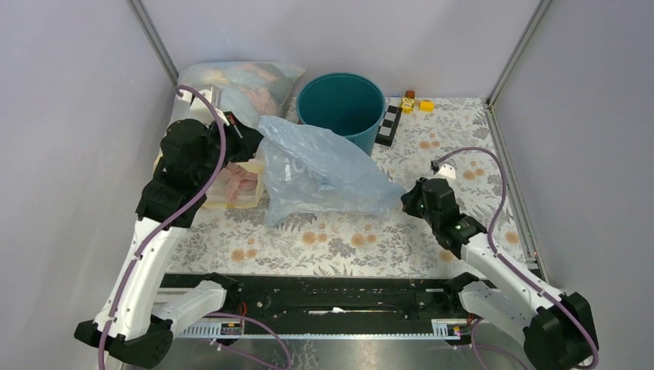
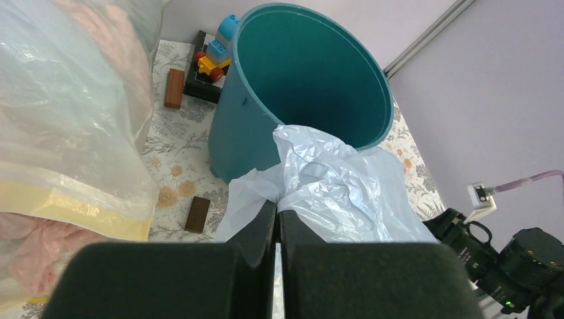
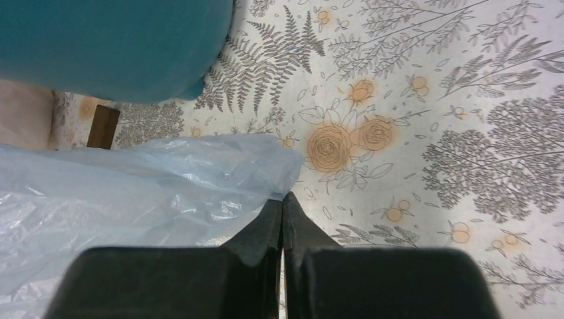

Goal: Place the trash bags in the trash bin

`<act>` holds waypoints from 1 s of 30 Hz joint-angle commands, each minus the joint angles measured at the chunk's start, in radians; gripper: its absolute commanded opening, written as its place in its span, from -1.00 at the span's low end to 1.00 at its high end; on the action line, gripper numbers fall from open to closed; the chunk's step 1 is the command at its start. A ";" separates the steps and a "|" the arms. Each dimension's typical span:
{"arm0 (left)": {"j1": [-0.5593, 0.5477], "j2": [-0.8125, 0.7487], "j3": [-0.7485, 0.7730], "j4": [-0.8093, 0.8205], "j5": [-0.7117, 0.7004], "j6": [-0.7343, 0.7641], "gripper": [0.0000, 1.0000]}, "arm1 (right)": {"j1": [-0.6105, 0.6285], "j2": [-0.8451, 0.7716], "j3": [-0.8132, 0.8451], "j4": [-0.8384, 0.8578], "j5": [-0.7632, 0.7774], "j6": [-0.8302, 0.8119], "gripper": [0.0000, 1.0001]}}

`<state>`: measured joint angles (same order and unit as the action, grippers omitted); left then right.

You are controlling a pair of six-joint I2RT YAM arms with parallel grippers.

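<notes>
A round dark teal trash bin stands upright at the back of the flowered table; its inside shows only teal walls. To its left lies a large cloudy stuffed bag with a yellow edge, holding pinkish items. The pale blue trash bag is outside the bin, just in front of it, spread between my two claws. My left gripper is closed, pinching the bag's bunched top near the bin's rim. My right gripper is closed too, nipping a corner of the film low over the table.
</notes>
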<state>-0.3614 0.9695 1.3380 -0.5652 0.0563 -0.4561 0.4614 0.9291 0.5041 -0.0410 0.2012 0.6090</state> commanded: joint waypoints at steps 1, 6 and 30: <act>0.007 -0.003 0.040 -0.015 -0.006 0.027 -1.00 | -0.010 -0.078 0.056 -0.131 0.059 -0.047 -1.00; 0.007 0.014 -0.032 0.048 0.199 -0.031 -1.00 | -0.009 -0.166 0.148 -0.220 -0.082 -0.109 -0.81; 0.007 0.121 -0.196 0.222 0.368 -0.138 -1.00 | 0.082 -0.186 0.234 -0.016 -0.678 -0.254 0.92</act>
<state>-0.3588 1.0847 1.1481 -0.4156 0.4042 -0.5854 0.4755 0.7547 0.7338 -0.1467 -0.4877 0.3626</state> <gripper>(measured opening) 0.003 0.924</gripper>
